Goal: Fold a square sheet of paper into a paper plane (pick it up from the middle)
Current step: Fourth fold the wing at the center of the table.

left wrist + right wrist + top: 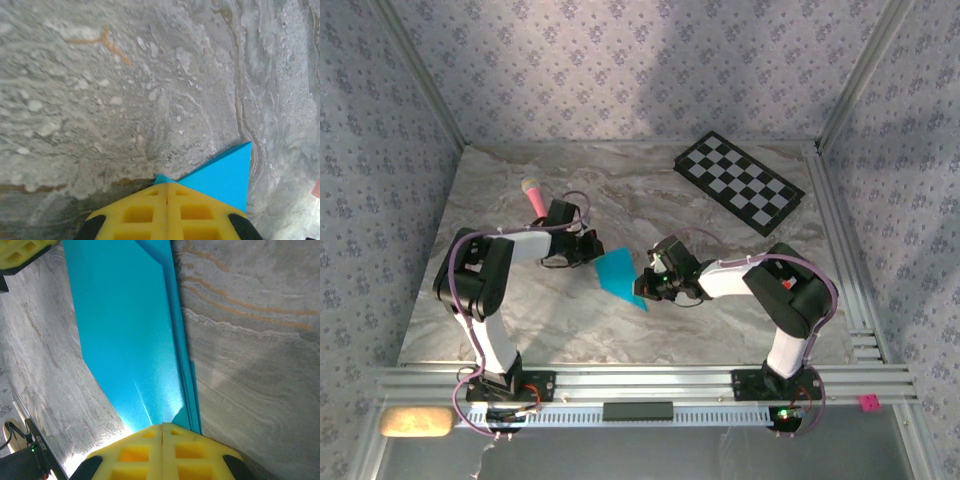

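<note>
We see left pincer [166, 185] and right pincer [162, 426] both pinched tight on cyan paper [619, 273] between them; marble tabletop [560, 320] below, floral walls [620, 60] beyond.

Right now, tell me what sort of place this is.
Probably a lab robot enclosure: marble-patterned tabletop boxed in by patterned wall panels, aluminium rail at the near edge, a checkerboard.

The sheet of paper [620, 275] lies mid-counter [520, 310], between the left end effector [590, 250] and the right end effector [648, 283]. A checkered board [739, 182] lies at the far right corner. A stick [534, 195] lies far left.
</note>
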{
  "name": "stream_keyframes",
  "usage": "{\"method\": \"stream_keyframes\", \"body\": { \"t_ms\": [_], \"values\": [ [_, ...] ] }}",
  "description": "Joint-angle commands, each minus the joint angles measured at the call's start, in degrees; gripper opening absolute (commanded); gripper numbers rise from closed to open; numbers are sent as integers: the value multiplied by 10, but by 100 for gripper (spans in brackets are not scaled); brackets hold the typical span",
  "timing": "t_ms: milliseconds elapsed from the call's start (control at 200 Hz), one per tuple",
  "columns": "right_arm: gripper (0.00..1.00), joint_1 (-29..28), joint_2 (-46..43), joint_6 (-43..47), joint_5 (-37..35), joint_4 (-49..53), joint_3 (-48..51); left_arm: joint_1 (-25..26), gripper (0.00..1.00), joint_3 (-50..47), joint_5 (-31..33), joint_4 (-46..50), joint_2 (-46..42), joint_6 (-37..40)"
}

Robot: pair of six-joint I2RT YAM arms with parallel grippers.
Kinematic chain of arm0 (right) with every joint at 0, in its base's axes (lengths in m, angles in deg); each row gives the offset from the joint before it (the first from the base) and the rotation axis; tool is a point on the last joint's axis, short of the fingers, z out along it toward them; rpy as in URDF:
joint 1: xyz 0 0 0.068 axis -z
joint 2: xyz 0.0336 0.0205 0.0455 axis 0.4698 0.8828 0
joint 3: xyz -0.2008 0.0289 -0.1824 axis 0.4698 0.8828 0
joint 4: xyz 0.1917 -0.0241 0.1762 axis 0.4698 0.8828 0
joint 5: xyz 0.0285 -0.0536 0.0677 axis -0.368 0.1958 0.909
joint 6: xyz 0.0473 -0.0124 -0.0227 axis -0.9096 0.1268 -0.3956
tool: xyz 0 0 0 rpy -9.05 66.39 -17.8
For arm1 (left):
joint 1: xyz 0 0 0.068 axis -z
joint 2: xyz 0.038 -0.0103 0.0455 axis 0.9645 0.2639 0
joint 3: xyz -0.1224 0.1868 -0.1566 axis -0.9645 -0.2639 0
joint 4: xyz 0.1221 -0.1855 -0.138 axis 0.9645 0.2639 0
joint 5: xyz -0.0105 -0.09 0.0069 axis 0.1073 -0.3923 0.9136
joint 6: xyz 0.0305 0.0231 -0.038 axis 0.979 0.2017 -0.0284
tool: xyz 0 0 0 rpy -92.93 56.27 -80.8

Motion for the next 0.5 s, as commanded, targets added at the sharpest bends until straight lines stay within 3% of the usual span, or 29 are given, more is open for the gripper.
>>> {"method": "stream_keyframes", "body": {
  "t_ms": [0, 220, 495],
  "values": [
    [0, -2, 31, 12, -26, 116, 36, -14, 0, 25, 41, 20, 13, 20],
    [0, 0, 29, 12, -27, 116, 35, -15, 0, 48, 37, 45, 4, 30],
    [0, 1, 33, 12, -27, 118, 28, 14, 0, 17, 7, 45, -83, 14]
  ]
}}
